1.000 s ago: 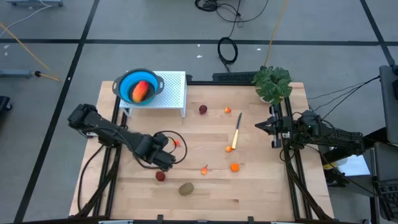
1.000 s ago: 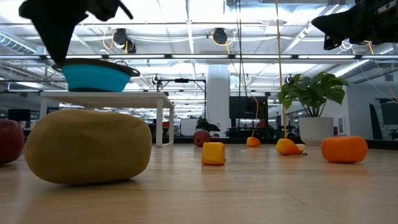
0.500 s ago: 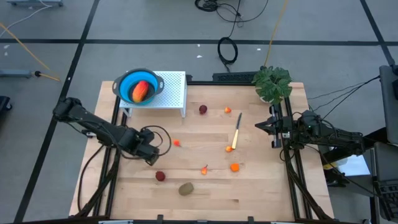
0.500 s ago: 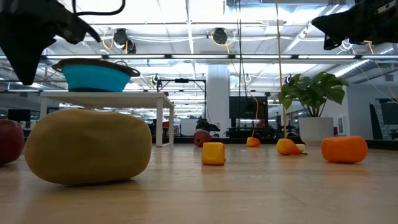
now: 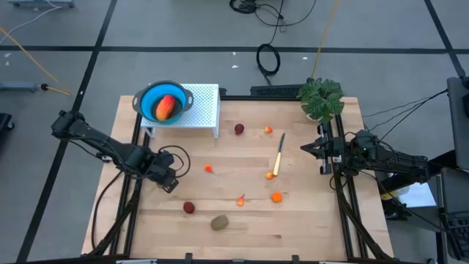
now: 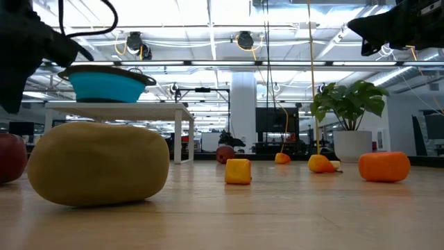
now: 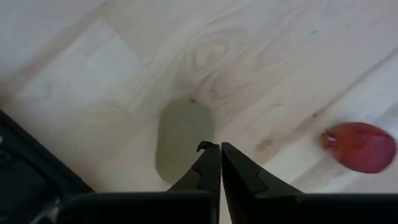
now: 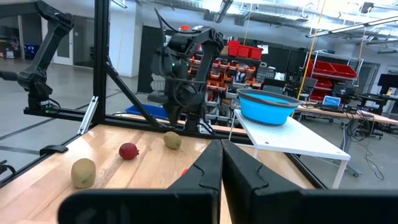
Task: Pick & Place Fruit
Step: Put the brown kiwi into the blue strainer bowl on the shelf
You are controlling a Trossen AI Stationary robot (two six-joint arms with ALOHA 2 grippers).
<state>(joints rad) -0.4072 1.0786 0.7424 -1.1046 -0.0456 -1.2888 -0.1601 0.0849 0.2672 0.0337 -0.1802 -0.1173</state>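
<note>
My left gripper (image 5: 167,182) (image 7: 219,155) is shut and points down near the table's left edge. It stands over a pale green-brown oval piece (image 7: 183,140) (image 8: 173,140) lying on the wood. A dark red ball (image 5: 189,207) (image 7: 360,147) and a brown-green oval (image 5: 219,221) (image 6: 97,163) lie near the front edge. Another dark red ball (image 5: 239,129) lies farther back. The red-orange fruit (image 5: 166,108) sits in the blue bowl (image 5: 150,95). Small orange bits (image 5: 209,168) (image 5: 276,196) dot the middle. My right gripper (image 5: 304,149) (image 8: 219,155) waits shut at the right edge. My left gripper's shut fingertips (image 7: 208,149) come from above, pointing down, over the pale oval piece, which lies on the table. I cannot tell whether they touch it.
The blue bowl stands on a white raised stand (image 5: 205,110) at the back left. A yellow-handled knife (image 5: 279,155) lies right of centre, and a potted plant (image 5: 321,97) fills the back right corner. Bare wood lies between the bits in the middle.
My left gripper has gone toward the table's left edge and a little down, from beside the near dark red ball, staying shut and pointing down. The orange bit that it covered now shows. No fruit has moved.
</note>
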